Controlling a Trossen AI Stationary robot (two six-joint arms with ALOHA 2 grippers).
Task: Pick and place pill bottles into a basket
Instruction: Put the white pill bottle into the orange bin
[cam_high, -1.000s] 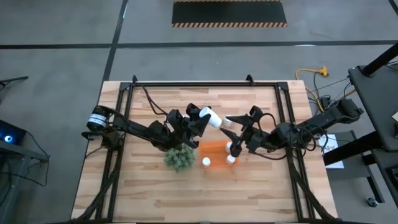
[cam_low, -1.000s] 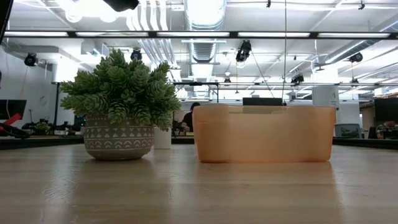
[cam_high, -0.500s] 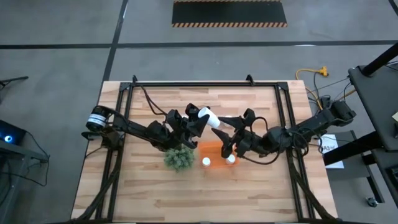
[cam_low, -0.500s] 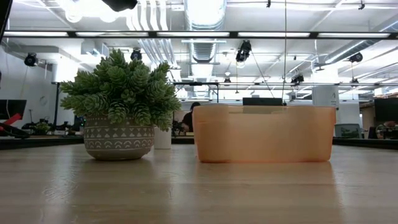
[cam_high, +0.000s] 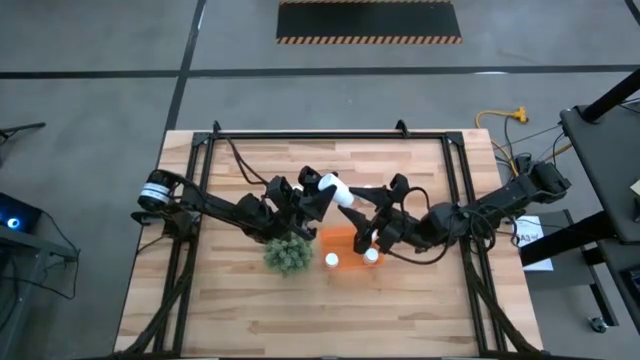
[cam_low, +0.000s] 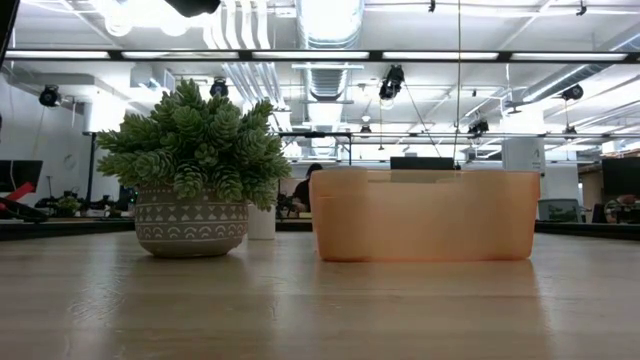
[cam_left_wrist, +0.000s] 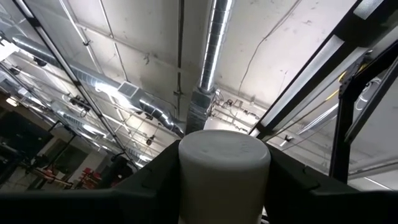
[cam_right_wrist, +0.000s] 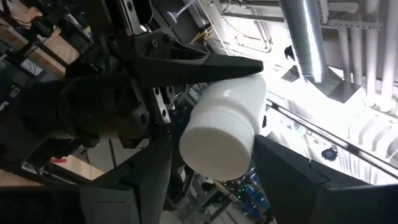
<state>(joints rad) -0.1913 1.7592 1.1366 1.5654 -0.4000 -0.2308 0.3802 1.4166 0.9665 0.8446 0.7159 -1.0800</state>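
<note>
My left gripper (cam_high: 322, 190) is shut on a white pill bottle (cam_high: 337, 189), held in the air above the far edge of the orange basket (cam_high: 350, 240). My right gripper (cam_high: 364, 207) is open, its fingers (cam_right_wrist: 149, 180) on either side of that bottle's free end (cam_right_wrist: 217, 149); I cannot tell whether they touch it. Three white bottles (cam_high: 331, 260) (cam_high: 371, 256) stand in the basket. In the low view the basket (cam_low: 425, 215) rests on the table, and a white bottle (cam_low: 262, 222) stands to its left. My left gripper pinches the bottle's body (cam_left_wrist: 224, 168) between its two fingers (cam_left_wrist: 152, 180), which lie along the bottle's sides. The fingers slant upward and toward the table's right. The bottle is lifted clear, and its free end sticks out past the fingertips toward my right gripper.
A green spiky plant in a patterned pot (cam_high: 288, 253) stands just left of the basket and also shows in the low view (cam_low: 195, 180). A black frame (cam_high: 300, 135) runs round the wooden table top.
My right gripper has moved toward the table's left, closing in on the bottle held by my left gripper, and now stays there. The left gripper and the bottle have kept still.
</note>
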